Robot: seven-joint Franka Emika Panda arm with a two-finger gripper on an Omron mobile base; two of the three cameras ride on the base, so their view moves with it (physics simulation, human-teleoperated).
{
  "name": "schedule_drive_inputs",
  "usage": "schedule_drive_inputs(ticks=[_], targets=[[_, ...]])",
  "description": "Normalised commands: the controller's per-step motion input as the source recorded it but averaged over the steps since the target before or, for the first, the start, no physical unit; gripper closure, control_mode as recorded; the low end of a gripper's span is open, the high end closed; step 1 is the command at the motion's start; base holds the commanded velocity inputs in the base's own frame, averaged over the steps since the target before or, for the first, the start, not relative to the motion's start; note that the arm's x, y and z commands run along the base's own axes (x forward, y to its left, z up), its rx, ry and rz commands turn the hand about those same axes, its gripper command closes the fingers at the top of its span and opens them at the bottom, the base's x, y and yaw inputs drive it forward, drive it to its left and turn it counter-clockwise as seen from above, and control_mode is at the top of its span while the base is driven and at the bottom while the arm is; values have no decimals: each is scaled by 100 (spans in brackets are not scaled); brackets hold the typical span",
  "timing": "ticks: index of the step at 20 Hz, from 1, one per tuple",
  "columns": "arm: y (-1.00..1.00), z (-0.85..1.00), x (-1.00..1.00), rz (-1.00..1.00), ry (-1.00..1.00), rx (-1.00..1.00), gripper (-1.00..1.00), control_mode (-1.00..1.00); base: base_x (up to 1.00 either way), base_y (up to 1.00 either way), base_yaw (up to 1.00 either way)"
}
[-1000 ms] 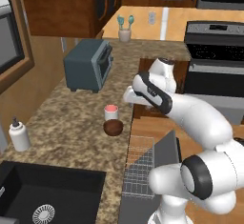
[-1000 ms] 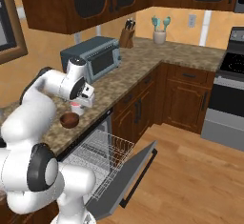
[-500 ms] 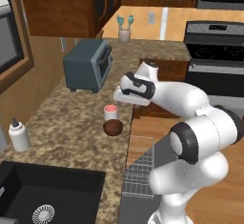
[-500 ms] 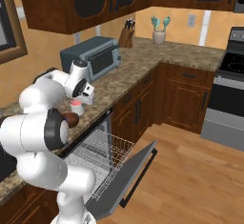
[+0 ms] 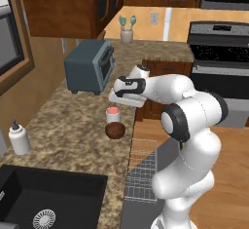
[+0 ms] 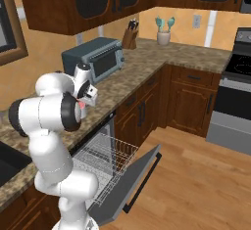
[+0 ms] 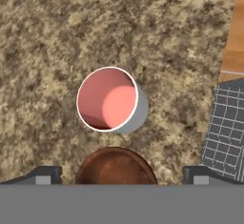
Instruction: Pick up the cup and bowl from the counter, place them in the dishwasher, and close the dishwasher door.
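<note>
White robot arm's end effector [image 5: 116, 103], fingers spread and empty, above a pink-lined cup [image 7: 109, 99] and brown bowl [image 7: 116, 166] on the granite bench [image 7: 57, 32]; no readable writing.

Pink-lined cup [image 7: 110, 99], seemingly red-brown bowl [image 7: 116, 167]

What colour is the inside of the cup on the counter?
Pink-red inside, with a whitish outer wall. The cup shows this best in the hand view, which looks straight down into it.

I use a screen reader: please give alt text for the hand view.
Looking straight down, a whitish cup with a pink-red inside stands on the speckled counter, the brown bowl just beside it. The open gripper hovers above them.
</note>
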Motion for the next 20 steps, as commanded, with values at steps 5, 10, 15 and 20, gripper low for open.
schedule_drive_inputs(ticks=[5, 10, 15, 20], targets=[[0, -37, 34, -6, 1, 0, -100, -100, 0, 0, 0], [2, -42, 25, -10, 0, 0, -100, -100, 0, 0, 0], [7, -33, 11, -8, 0, 0, -100, -100, 0, 0, 0], [12, -36, 10, -8, 0, 0, -100, -100, 0, 0, 0]])
